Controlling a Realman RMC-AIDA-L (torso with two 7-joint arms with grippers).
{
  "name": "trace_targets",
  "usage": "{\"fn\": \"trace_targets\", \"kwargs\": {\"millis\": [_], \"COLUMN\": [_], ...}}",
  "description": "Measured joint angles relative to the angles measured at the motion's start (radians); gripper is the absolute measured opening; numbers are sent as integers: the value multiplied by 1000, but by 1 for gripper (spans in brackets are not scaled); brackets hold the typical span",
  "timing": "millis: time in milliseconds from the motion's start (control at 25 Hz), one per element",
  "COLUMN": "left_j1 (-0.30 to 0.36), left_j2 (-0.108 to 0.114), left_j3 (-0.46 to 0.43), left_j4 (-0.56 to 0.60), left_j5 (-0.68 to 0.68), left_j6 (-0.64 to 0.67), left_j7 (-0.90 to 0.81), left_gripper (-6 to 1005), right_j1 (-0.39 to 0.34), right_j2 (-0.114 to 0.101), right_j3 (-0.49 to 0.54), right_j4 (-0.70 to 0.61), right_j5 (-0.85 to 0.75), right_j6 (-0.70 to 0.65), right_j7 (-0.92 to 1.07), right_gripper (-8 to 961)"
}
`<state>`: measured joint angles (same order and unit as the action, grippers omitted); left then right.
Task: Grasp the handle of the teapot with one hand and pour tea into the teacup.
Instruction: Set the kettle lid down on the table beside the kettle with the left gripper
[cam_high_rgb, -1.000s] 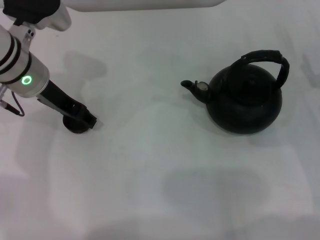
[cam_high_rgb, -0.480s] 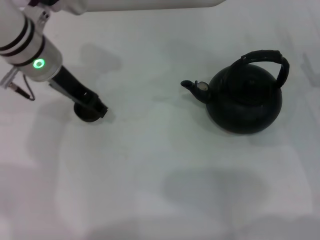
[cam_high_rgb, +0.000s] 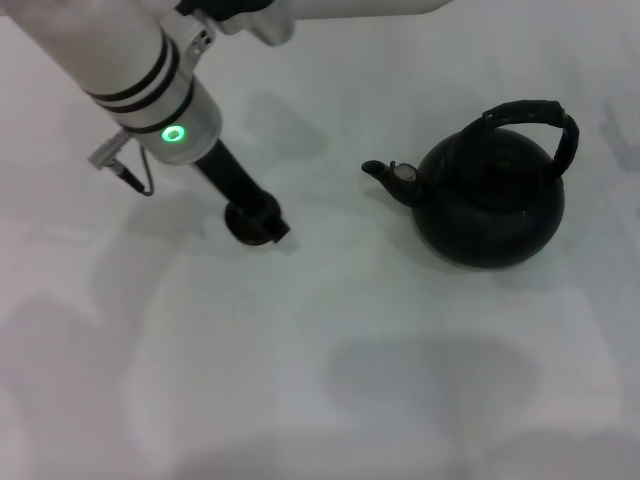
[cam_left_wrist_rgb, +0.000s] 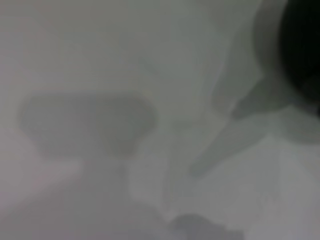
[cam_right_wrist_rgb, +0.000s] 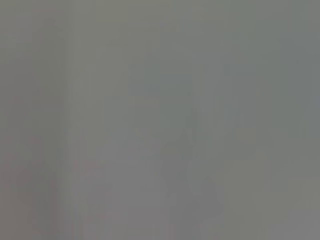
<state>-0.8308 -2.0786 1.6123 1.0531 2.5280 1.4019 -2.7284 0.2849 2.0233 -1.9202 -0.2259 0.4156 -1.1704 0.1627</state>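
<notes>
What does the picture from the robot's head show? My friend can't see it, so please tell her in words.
The robot's left gripper holds a small black teacup just above a white table. A big round black teapot stands apart on the right, its spout pointing toward the cup and its arched handle untouched. The right arm is out of sight.

White left arm (cam_high_rgb: 120, 55), black bands, green ring light, grey cable, black pincer (cam_high_rgb: 262, 222).

Matte-black teapot (cam_high_rgb: 490, 205), black teacup (cam_high_rgb: 243, 224)

left claw (cam_high_rgb: 266, 226) and teacup (cam_high_rgb: 243, 222) shifted rightward, nearer the teapot (cam_high_rgb: 490, 200)
</notes>
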Motion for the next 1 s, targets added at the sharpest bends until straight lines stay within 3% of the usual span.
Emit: {"fn": "trace_targets", "kwargs": {"millis": [280, 600, 1000], "left_j1": [-4, -6, -13], "left_j2": [-2, -2, 0], "left_j3": [48, 142, 148], "left_j4": [-26, -36, -71], "left_j5": [-41, -127, -126], "left_j6": [-87, -96, -54], "left_j7": [9, 50, 51], "left_gripper": [699, 700, 699], "right_j1": [1, 3, 4], "right_j2": [0, 0, 2], "right_j3": [0, -3, -9], "right_j4": [-7, -9, -9], "right_j5": [0, 0, 0], "right_j6": [6, 7, 15], "right_j7": [0, 0, 0], "right_gripper": [866, 866, 866]}}
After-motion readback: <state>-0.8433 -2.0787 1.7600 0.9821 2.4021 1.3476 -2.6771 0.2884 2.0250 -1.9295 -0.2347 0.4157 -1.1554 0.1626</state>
